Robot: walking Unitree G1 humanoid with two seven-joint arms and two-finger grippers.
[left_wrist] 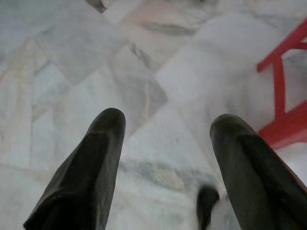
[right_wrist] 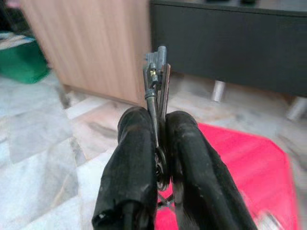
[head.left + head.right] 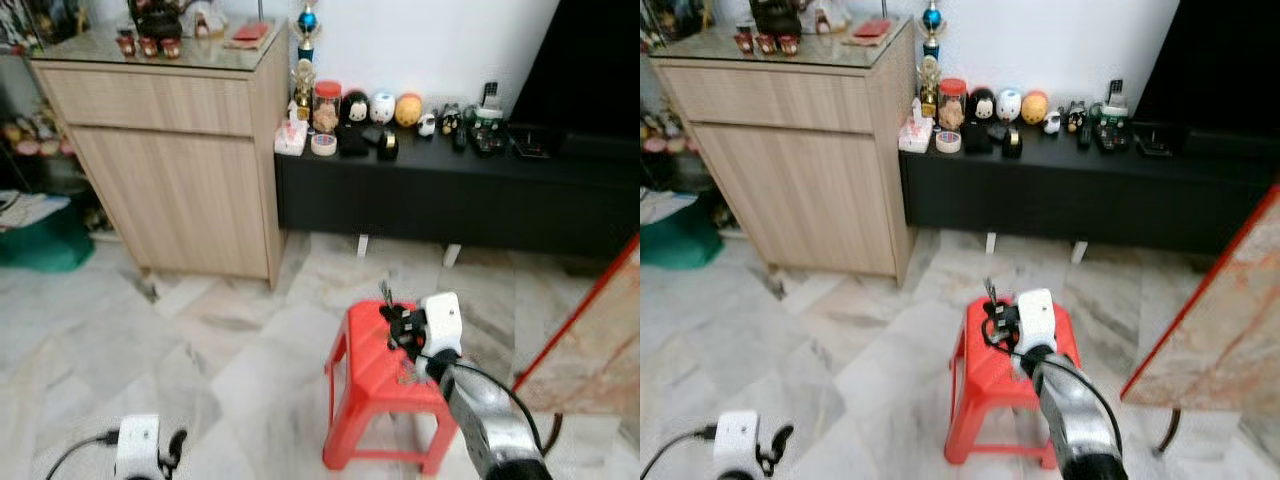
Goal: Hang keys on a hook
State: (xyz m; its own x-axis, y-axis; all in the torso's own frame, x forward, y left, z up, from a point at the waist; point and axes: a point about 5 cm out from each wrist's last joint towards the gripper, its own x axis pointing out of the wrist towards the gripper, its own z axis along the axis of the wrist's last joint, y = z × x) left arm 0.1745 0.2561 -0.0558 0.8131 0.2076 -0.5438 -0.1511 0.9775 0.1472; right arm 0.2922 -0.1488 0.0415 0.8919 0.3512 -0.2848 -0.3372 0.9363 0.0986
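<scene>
Facing a wooden cabinet (image 3: 170, 170) and a low black TV bench (image 3: 440, 195) across the marble floor (image 3: 150, 340), I hold my right gripper (image 2: 158, 129) above a red stool (image 3: 375, 385), fingers pinched tight on the keys (image 2: 156, 79), which stick upward. My left gripper (image 1: 165, 127) hangs low, fingers spread wide.

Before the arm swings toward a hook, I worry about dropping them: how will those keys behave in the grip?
The keys are thin flat metal pinched between the right gripper's jaws, so probably stiff but slippery. The bunch likely hangs on a ring, so loose ones may dangle and swing. They look light; if dropped, they would probably land on the red stool.
</scene>
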